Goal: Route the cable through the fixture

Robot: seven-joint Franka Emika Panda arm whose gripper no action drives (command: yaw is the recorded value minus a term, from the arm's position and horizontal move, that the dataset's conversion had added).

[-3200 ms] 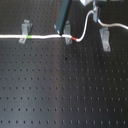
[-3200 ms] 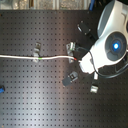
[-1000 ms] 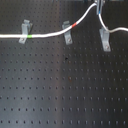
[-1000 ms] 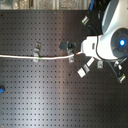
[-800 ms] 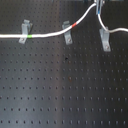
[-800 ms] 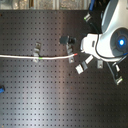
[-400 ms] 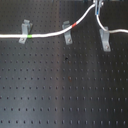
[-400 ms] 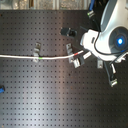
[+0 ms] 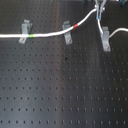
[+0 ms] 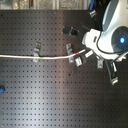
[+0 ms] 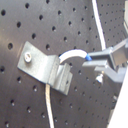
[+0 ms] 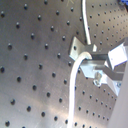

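One thin white cable (image 9: 50, 35), green band (image 9: 31, 35), red band (image 9: 75, 24)

A white cable (image 11: 71, 56) arches out of a bent metal clip (image 11: 48, 70) screwed to the black perforated desk (image 11: 30, 30), its curved, blue-marked end meeting the grey fingertip (image 11: 89, 58) of the robot's hand (image 11: 100, 64). Below the clip, the cable drops straight across the hole pattern. A second stretch of cable beyond the hand's grey fingers rises off the desk to them.
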